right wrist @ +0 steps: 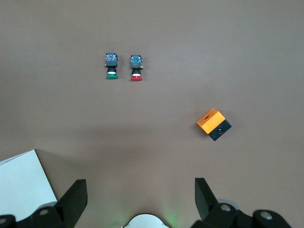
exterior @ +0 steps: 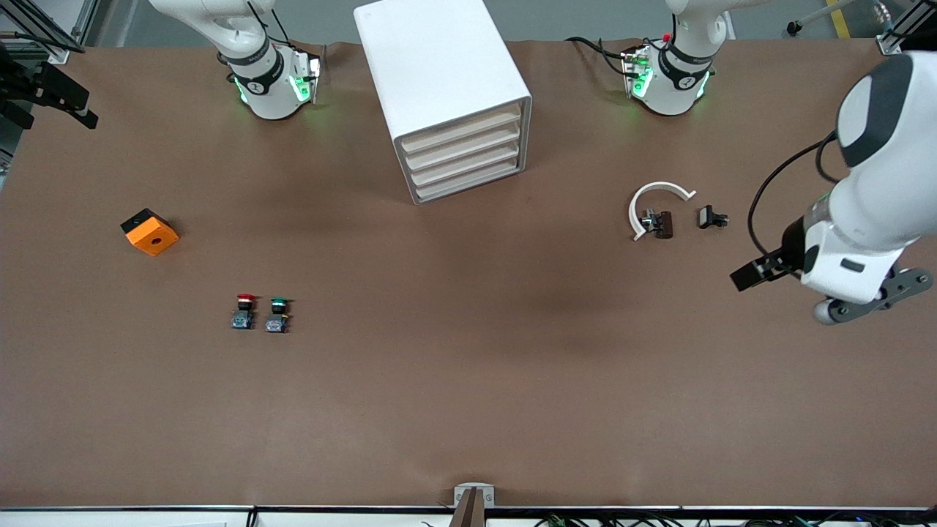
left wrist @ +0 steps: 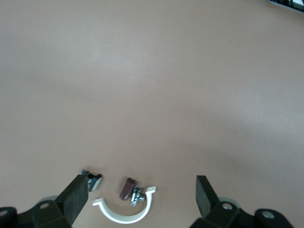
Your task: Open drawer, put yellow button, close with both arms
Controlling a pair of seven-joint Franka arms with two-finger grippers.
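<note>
Hanging released above its own base, the right hand (right wrist: 140,190) overlooks an orange box (exterior: 150,232), a red button (exterior: 245,311) and a green button (exterior: 277,315). The orange box is the yellow button. The cabinet (exterior: 432,66) keeps all drawers (exterior: 465,157) shut. The left hand (left wrist: 142,184), also released, hovers over the worktop (exterior: 468,380) near a white clip (exterior: 651,199), which could snag it.

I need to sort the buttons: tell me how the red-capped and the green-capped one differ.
The red-capped button has a red cap and lies toward the right arm's end; the green-capped button has a green cap and lies beside it, slightly nearer the front camera. Both share black bodies, blue-grey bases and the same pose.
</note>
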